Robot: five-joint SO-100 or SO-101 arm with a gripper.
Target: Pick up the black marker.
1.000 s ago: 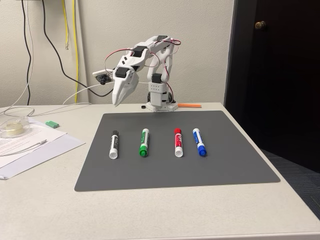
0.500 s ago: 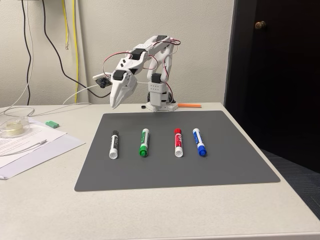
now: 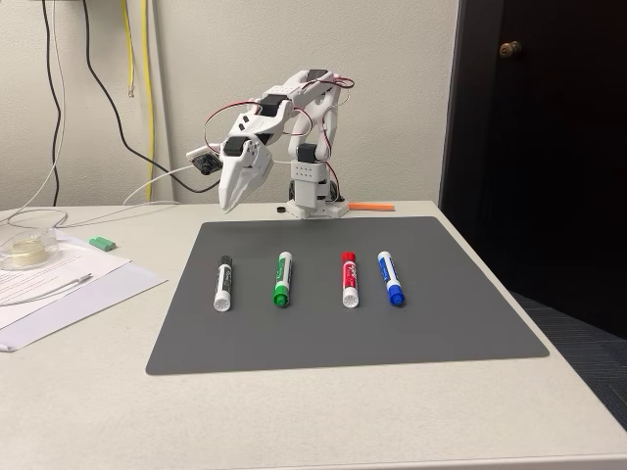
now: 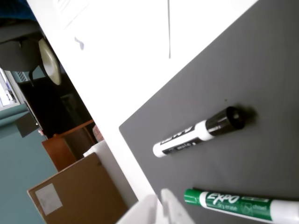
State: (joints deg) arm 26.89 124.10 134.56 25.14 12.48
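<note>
In the fixed view the gripper [image 3: 228,204] hangs above the far left edge of the grey mat [image 3: 460,313], jaws together, holding nothing. The black marker [image 3: 223,284] lies leftmost, then the green marker [image 3: 282,278], red marker [image 3: 349,279] and blue marker [image 3: 391,278].

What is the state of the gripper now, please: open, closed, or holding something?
Gripper: jaws together, so it looks closed; it holds nothing and hangs in the air above the far edge of the mat, clear of the black marker.
</note>
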